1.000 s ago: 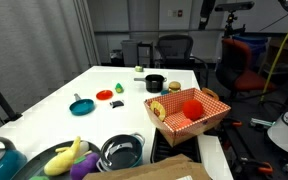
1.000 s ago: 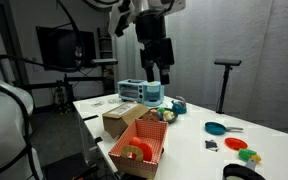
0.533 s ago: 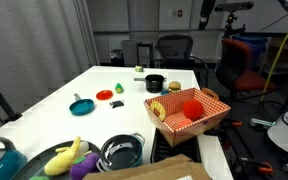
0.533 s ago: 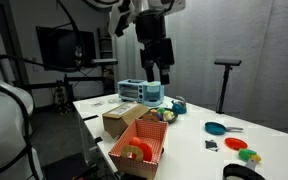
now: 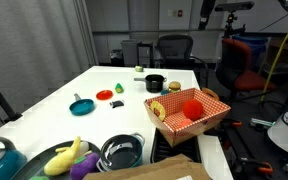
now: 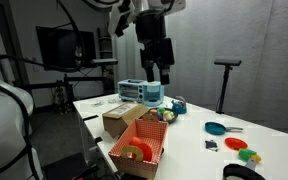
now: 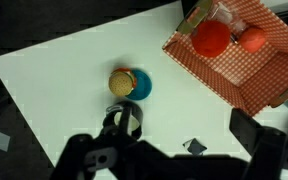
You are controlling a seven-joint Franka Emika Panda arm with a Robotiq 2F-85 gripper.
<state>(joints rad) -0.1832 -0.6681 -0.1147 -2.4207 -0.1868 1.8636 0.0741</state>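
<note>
- Wrist view: the tool (image 7: 169,155) looked down from well above the white surface (image 7: 54,75). Its jaws showed as dark shapes at the bottom edge, set far apart with nothing between them, so it was wide and empty.
- There was a yellow-and-teal round thing (image 7: 129,83). It lay flat on the bare surface near the middle of the view, clear of the tool and untouched.
- Just below it in the view was the nearest thing, a black pot, by the left finger.
- At upper right stood a checkered basket (image 7: 269,78), apart from the round thing. Inside it, a red ball (image 7: 211,38) and a smaller orange-red thing (image 7: 252,38) sat side by side.
- A small black scrap (image 7: 194,147) lay on the surface low in the view, apart from the basket.
- In an exterior view, the tool (image 6: 158,76) hung high over the surface, pointing down and touching nothing. A teal boxy thing (image 6: 142,92) stood beyond and below it. A cardboard box (image 6: 117,120) stood just behind the basket (image 6: 134,158).
- In an exterior view, the basket (image 5: 212,112) sat at the edge of the surface, with a black pot (image 5: 155,84) just beside its far corner. A teal pan (image 5: 81,105) lay well apart to the other side.
</note>
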